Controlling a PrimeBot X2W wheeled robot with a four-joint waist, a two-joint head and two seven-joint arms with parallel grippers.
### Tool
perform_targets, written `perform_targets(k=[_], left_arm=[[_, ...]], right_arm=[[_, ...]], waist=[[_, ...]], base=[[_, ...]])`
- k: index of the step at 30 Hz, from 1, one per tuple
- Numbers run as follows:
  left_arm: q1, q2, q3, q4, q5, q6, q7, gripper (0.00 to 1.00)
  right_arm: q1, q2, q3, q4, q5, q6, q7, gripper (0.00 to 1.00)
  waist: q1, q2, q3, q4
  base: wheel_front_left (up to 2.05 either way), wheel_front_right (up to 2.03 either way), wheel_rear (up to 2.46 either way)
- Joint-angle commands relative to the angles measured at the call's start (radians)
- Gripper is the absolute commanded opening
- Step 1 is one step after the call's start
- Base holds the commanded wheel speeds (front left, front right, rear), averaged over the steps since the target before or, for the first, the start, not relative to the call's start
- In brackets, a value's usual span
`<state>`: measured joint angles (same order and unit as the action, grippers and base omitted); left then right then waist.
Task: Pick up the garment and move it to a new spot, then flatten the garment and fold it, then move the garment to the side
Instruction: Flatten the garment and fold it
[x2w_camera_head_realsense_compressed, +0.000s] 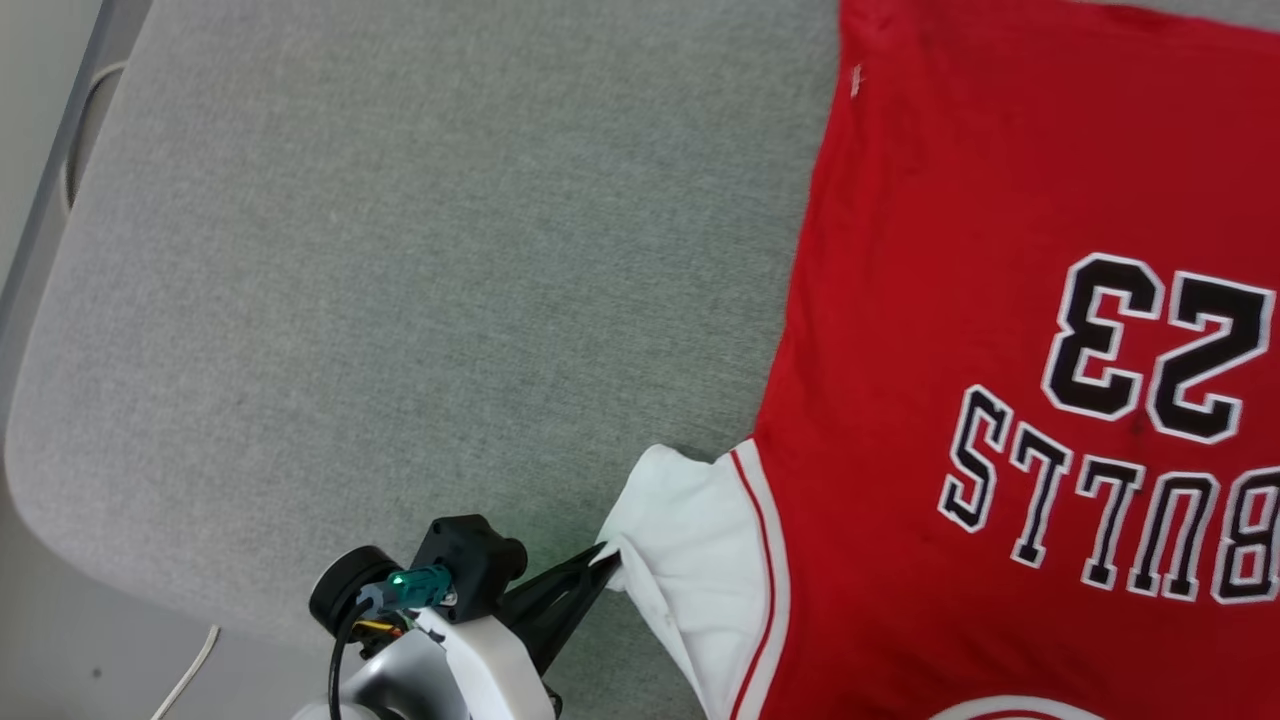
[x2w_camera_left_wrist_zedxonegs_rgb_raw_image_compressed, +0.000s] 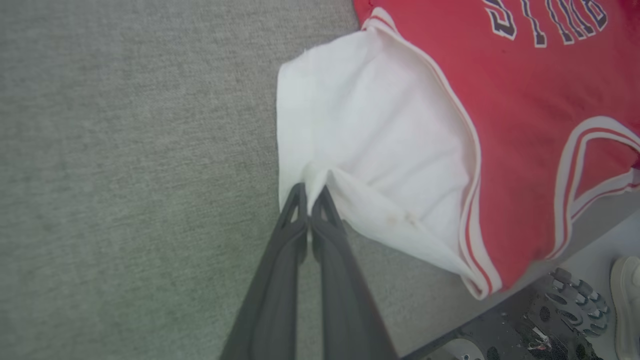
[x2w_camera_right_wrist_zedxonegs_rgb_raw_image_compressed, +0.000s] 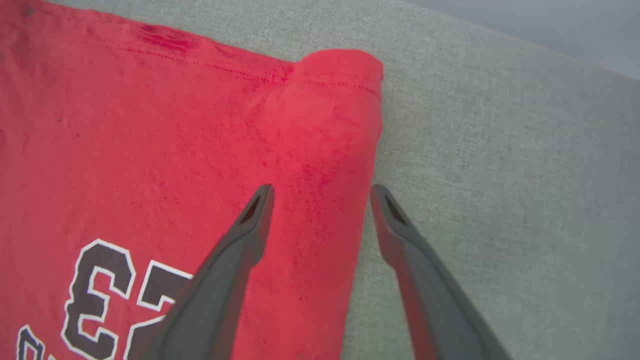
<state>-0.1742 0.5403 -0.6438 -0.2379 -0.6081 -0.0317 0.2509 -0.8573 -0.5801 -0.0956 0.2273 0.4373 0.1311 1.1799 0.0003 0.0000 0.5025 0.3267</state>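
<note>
Red cloth takes up the right side of the head view. The garment (x2w_camera_head_realsense_compressed: 980, 250) lies spread flat on a grey woven surface (x2w_camera_head_realsense_compressed: 400, 250), lettered face up, with its black-and-white lettering (x2w_camera_head_realsense_compressed: 1150, 400) upside down near the right edge of the frame. One white sleeve (x2w_camera_head_realsense_compressed: 690, 530) sticks out at bottom centre. The left gripper (x2w_camera_head_realsense_compressed: 603, 556) comes in from the lower left, its two dark fingers clenched on the outer edge of that sleeve. In the left wrist view the white cloth bunches into a small peak right at the pinched tips in mid-frame. The right gripper (x2w_camera_right_wrist_zedxonegs_rgb_raw_image_compressed: 322, 191) stands released, fingers wide apart, in the lower middle of the right wrist view. One finger is over the red body and the other over the grey surface, so they straddle the garment's side edge below a folded-over hem corner at top centre. Whether those tips touch the cloth I cannot tell.
</note>
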Motion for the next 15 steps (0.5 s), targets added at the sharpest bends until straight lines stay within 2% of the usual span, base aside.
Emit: perform_targets(k=[1,7,14,15], left_arm=[[-0.017,-0.009,-0.003,-0.003,0.003,-0.004,-0.005,0.0],[-0.034,-0.026,-0.01,-0.004,0.002,-0.009,-0.015,0.0],[-0.048,-0.045,-0.018,0.008,0.006,-0.011,-0.027,0.0],[-0.051,-0.047,-0.019,0.011,0.006,-0.011,-0.028,0.0]], right_arm=[[-0.023,0.004,-0.006,0.021,-0.014,-0.001,0.002,1.0],[-0.102,-0.007,0.01,0.119,-0.096,-0.001,0.002,1.0],[-0.082,-0.006,0.07,0.207,-0.12,-0.001,-0.004,1.0],[-0.075,-0.007,0.076,0.217,-0.118,-0.001,0.0,0.42]], waist=[[-0.0003,0.0,0.046,0.046],[-0.0003,0.0,0.083,0.081],[-0.0003,0.0,0.098,0.098],[-0.0003,0.0,0.098,0.099]], base=[[0.0,0.0,0.0],[0.0,0.0,0.0],[0.0,0.0,0.0],[0.0,0.0,0.0]])
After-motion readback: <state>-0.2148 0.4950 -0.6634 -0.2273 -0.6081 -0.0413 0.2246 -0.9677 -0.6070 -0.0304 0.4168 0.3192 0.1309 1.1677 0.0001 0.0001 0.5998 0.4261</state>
